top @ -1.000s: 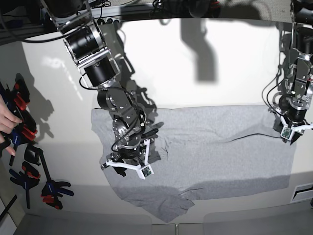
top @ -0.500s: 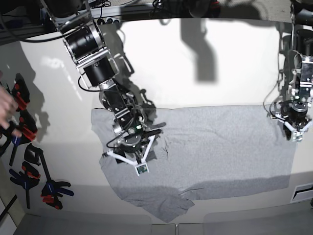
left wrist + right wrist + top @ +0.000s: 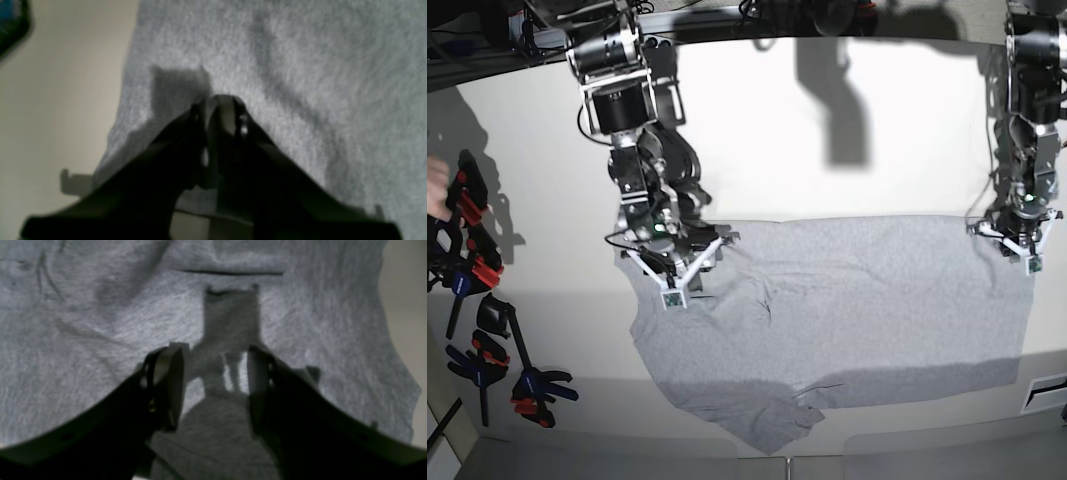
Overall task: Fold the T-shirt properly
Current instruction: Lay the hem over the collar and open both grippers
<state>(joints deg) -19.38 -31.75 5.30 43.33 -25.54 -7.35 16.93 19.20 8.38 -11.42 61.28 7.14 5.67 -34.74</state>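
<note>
The light grey T-shirt [image 3: 857, 310] lies spread flat across the white table [image 3: 827, 130], plain side up. My right gripper [image 3: 670, 280] hovers over its upper left part, near the sleeve. In the right wrist view this gripper [image 3: 213, 373] is open just above the cloth [image 3: 83, 323], with nothing between its fingers [image 3: 166, 383]. My left gripper [image 3: 1024, 248] is at the shirt's upper right corner. In the left wrist view its fingertips [image 3: 218, 100] are together and rest on the fabric [image 3: 317, 66] close to the edge; no cloth shows between them.
Several black, red and blue clamps [image 3: 472, 280] lie along the table's left side, and a person's hand [image 3: 435, 190] shows at the left edge. A white bracket [image 3: 1047, 392] sits at the right edge. Bare tabletop [image 3: 50, 100] borders the shirt.
The right gripper has moved from the shirt's middle left back to its upper left corner. The left gripper has shifted slightly back and its jaws have closed up.
</note>
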